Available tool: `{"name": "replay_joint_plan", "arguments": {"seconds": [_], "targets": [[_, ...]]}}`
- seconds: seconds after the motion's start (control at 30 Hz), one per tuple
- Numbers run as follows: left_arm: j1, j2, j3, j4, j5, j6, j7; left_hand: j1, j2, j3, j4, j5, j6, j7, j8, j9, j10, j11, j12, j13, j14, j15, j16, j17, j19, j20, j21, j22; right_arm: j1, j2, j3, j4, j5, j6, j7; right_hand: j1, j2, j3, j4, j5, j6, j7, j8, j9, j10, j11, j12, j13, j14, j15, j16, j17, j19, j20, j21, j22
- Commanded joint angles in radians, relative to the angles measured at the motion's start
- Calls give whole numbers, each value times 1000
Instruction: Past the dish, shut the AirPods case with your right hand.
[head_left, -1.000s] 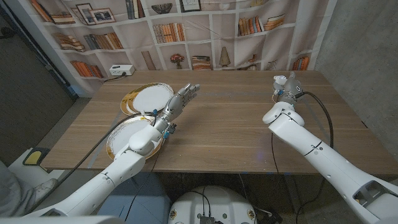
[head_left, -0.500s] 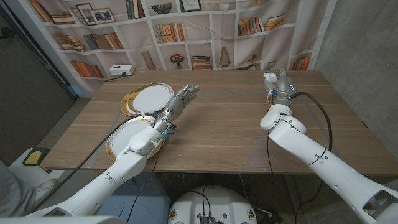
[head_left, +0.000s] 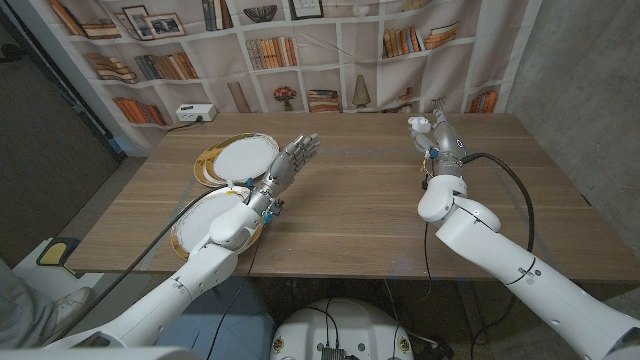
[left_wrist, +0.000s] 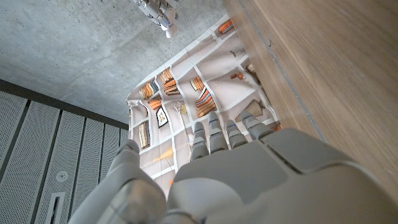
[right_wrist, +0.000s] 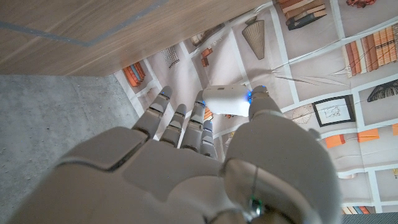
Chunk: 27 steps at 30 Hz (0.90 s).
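Right hand (right_wrist: 186, 168) seen from behind, fingers (right_wrist: 163, 109) extended toward bookshelf backdrop (right_wrist: 311, 68). White AirPods case (right_wrist: 225, 101) held against thumb tip. Wooden table (right_wrist: 93, 31) edge beyond fingers.

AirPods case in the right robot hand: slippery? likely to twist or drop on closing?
The AirPods case looks smooth, glossy and rounded, so probably slippery. It seems pinched at both ends by the right robot hand, held above the table, so a push could pivot it. Small and rigid, likely light.
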Motion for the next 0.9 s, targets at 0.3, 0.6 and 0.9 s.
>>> {"name": "replay_joint_plan", "arguments": {"seconds": [0.3,0.6,0.9], "targets": [[9,9,-6,-20,-26,-8,-27,-4,5,7,-3,2,25,17,12,3,10,-1,0,3,-3,-2,-3,2,0,2,0,4,-95,-3,20,-83,-6,88,30,3,7,-6,-4,5,16,-4,7,0,102,-83,8,6,13,-55,4,1,-3,-5,-1,2],[18,17,-14,-23,-57,-10,-50,-7,4,6,-3,2,35,31,14,3,35,2,9,4,1,15,-2,3,-5,9,-1,4,-109,3,-6,-65,-36,190,27,8,3,-7,-10,5,17,0,4,0,114,-84,10,6,22,-56,5,0,3,-4,1,1],[22,19,-25,-27,-96,-4,-74,-11,4,6,-1,2,74,56,24,2,92,-19,27,4,2,12,-1,4,-6,9,-1,5,-95,3,-32,-11,-85,300,45,18,-6,-8,-20,7,19,0,1,0,128,-91,14,7,29,-61,4,-4,6,-5,2,1]]}}
